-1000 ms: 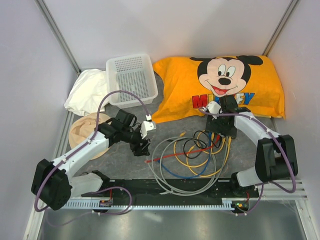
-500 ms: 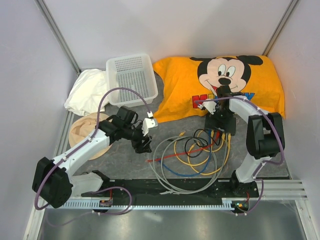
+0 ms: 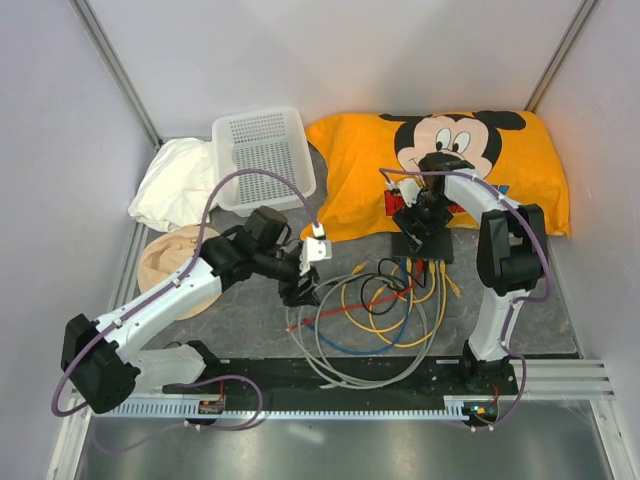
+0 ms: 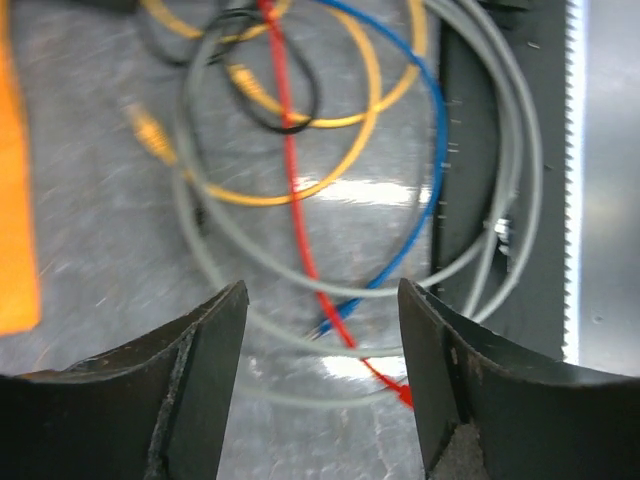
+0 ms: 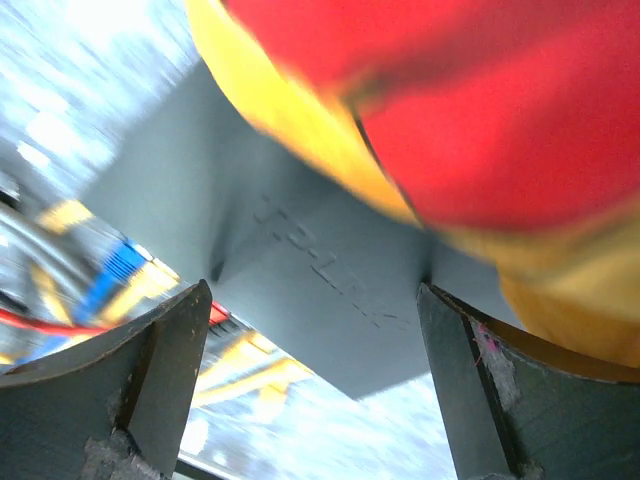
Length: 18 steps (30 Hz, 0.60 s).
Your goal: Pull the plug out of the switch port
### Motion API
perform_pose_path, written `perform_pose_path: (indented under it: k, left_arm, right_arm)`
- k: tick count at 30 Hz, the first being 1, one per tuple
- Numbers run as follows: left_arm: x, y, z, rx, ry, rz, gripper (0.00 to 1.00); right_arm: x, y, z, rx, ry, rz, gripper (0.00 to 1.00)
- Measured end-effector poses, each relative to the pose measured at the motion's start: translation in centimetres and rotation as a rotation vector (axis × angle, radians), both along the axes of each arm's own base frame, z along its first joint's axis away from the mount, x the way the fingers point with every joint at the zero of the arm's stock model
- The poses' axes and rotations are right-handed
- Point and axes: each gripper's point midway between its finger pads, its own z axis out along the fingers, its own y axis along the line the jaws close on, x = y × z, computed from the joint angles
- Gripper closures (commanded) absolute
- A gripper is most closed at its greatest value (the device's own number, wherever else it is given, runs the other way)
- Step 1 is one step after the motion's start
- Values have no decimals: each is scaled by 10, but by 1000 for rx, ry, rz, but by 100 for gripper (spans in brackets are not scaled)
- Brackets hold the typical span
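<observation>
White perforated basket (image 3: 263, 158) beside orange Mickey pillow (image 3: 350, 165); crumpled white cloth (image 3: 175, 185) left; beige round hat (image 3: 160, 262) nearer

The network switch (image 3: 433, 250) lies just before the pillow (image 3: 520, 180). Coiled cables (image 3: 370, 320) spread before the switch, reaching its near edge. The basket (image 3: 262, 158) sits well left and behind it, the crumpled cloth (image 3: 178, 182) farther left.

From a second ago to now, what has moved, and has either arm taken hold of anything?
The right gripper shifted left over the switch as its arm folded upright. The left gripper slid right toward the cable coil. The switch and cable coil look nudged slightly left. Both grippers stand open, gripping nothing. The basket and pillow stayed put.
</observation>
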Motion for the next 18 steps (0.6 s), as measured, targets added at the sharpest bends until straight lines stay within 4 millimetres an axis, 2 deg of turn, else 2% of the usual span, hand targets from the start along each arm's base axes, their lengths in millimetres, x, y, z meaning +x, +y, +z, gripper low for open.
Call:
perform_pose_path:
  k: [3,6,7,9,10,11,15,18]
  left_arm:
    - [-28,-13,-13,22,20,-102,35]
    - [-54,-17,-38,71,56,-183,48]
    - [-59,-17,-45,86,65,-199,61]
    - [-66,-15,-59,112,78,-228,78]
    - [-68,-15,-64,122,82,-244,94]
    - [-70,-15,-69,129,80,-261,98]
    - [-89,-26,-74,117,54,-383,98]
    - [-112,-31,-79,112,32,-490,98]
  right_arm:
    - [4,22,4,60,6,-35,5]
    - [2,33,6,96,16,-54,5]
    - [2,34,7,103,18,-58,5]
    - [4,35,13,110,0,-64,5]
    - [5,34,17,113,-15,-67,5]
    - [9,33,22,112,-43,-70,6]
    - [26,22,42,99,-170,-89,14]
    - [34,9,45,64,-230,-108,19]
